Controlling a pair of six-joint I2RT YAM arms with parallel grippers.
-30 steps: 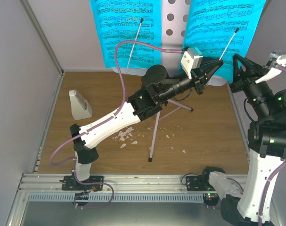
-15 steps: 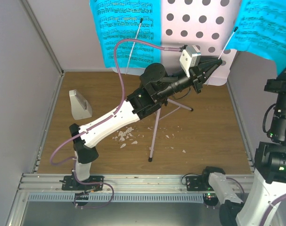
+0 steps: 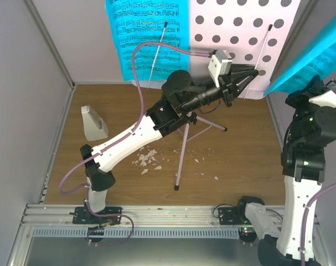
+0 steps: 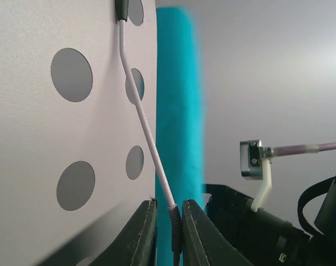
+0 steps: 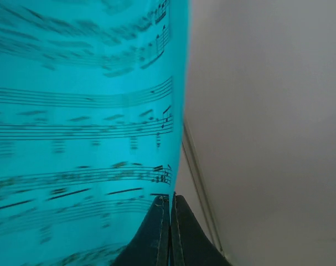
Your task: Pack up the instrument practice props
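The pale-lilac music stand's perforated plate (image 3: 234, 30) stands at the back on its tripod (image 3: 181, 160). One cyan sheet (image 3: 148, 33) still lies on its left half under a wire. My right gripper (image 5: 170, 200) is shut on the lower corner of the other cyan sheet (image 5: 79, 122), held off the stand at the right (image 3: 317, 52). My left gripper (image 4: 169, 213) has its jaws a little apart around the right holder wire (image 4: 140, 105); it also shows in the top view (image 3: 251, 71). The white metronome (image 3: 94, 123) sits on the floor at the left.
White crumbs (image 3: 148, 159) are scattered on the wooden floor near the tripod foot. Grey walls close in the left (image 3: 24, 111) and right sides. A metal rail (image 3: 156, 213) runs along the near edge.
The right arm has pulled the right cyan sheet off the plate and out to the right, baring the plate's holes. The left gripper stayed at the right wire, shifting slightly.
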